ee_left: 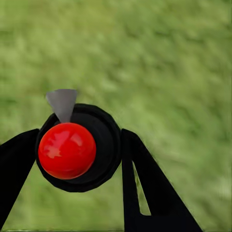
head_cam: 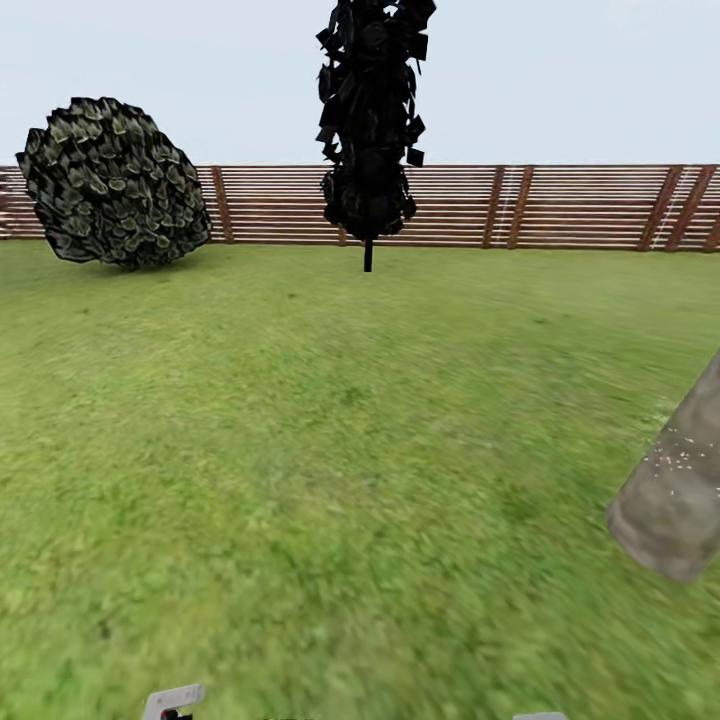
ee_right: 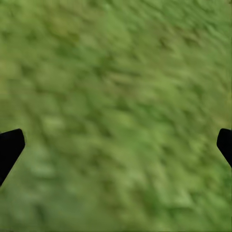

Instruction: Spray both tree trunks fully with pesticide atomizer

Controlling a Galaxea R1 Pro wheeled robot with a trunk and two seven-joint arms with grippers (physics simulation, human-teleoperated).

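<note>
One pesticide atomizer (ee_left: 77,147) sits clamped in left hand (ee_left: 79,154); one tree trunk (head_cam: 675,490) nearby.

We face lawn (head_cam: 330,450) with the fence (head_cam: 560,205) running along its far edge. Shrub (head_cam: 112,182) sits far left before the fence, columnar tree (head_cam: 370,120) mid-back beside it. Trunk (head_cam: 680,490) leans in near right. Atomizer (ee_left: 77,147) sits between the left gripper (ee_left: 79,154) fingers, over grass.
</note>
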